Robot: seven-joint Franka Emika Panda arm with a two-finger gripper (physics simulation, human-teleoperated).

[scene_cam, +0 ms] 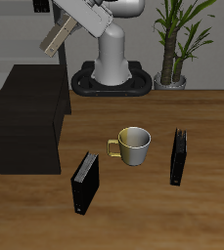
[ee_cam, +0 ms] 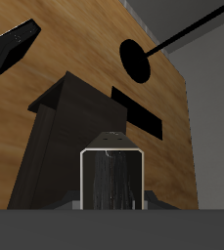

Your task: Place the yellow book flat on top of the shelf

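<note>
Thin tan-yellow hardback book [scene_cam: 55,39] riding high above the large matte black box-shaped shelf [scene_cam: 27,117]!
The fingers [ee_cam: 83,176] are clenching its upper end, book tilting, well above the wooden counter [scene_cam: 143,210].

Even, soft overhead light; faint shadows under the mug [scene_cam: 134,145]; coarse, slightly blurred low-resolution renders; no glare.

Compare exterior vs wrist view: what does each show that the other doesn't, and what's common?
Exterior only: the robot base, and the yellow book showing its tan cover, held in the pincer.
Wrist only: the book's dark edge seen end-on, with the top of the shelf beneath it.
Both: the shelf, the wooden table and a black book, though I can't match which black book is which. A dark round shape in the wrist view may be a stand's base; I can't confirm that.
</note>
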